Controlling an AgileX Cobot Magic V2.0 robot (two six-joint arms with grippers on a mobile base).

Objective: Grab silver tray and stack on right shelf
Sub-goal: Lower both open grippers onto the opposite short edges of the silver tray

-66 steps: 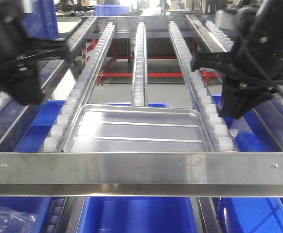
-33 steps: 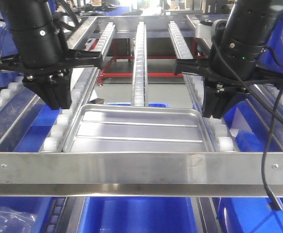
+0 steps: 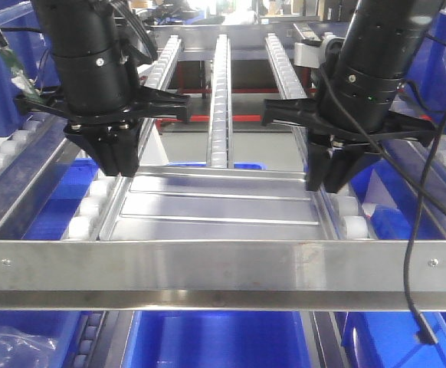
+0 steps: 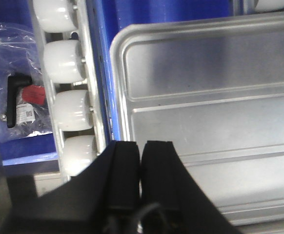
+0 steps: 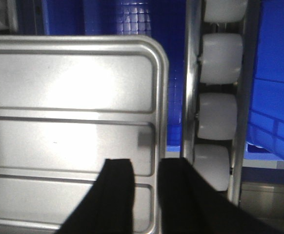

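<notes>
Right gripper [image 5: 145,165] straddles the silver tray [image 5: 69,92] rim, clear only wrist-side

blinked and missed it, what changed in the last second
The left hand swung in and down over the tray's left rim, the right hand to its right rim, open astride it. Tray not lifted; it and the rollers stayed put.

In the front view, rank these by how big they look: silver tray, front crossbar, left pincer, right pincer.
1. front crossbar
2. silver tray
3. left pincer and right pincer, about alike, so not ranked.
</notes>
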